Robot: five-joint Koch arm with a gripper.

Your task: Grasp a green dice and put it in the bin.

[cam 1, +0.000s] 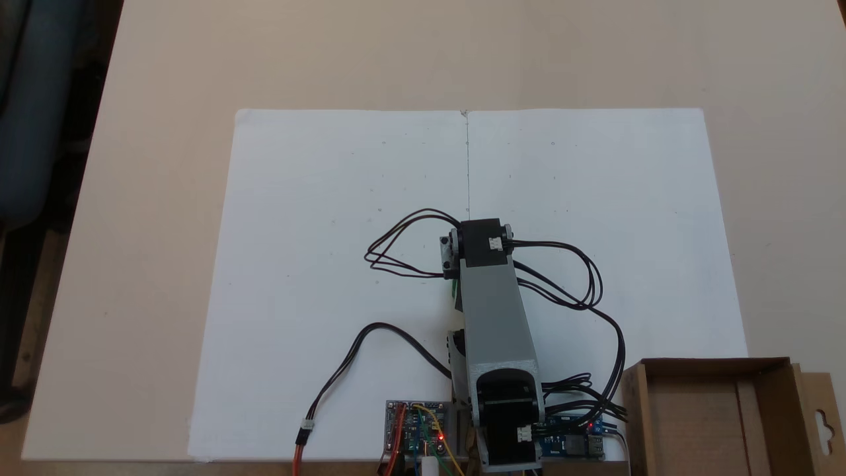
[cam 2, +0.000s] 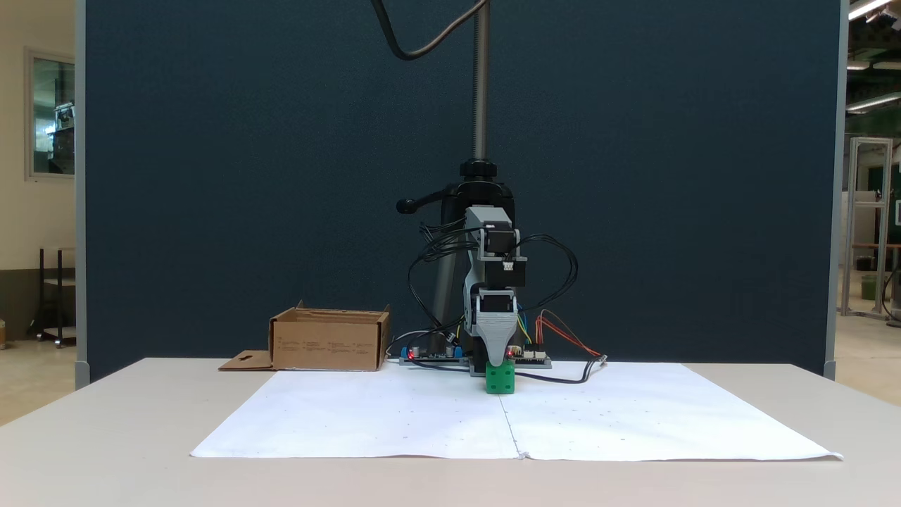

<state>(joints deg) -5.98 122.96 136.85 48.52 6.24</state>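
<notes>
directly beneath my fingers (cam 2: 500, 360), on the white paper mid-bench, sits the green dice (cam 2: 500, 379); whether my fingers grip it i cannot tell. the bin (cam 2: 329, 339) lies well to my right.

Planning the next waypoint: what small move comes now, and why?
Probably close the pincer and check the grip before lifting: in a fixed view it sits right down on top of the green dice, which rests on the white paper. Whether it is gripped cannot be told.

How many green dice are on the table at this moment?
1. The dice sits on the white paper near the centre seam, right under the gripper. From above the arm covers that spot, so another could be hidden.
</notes>
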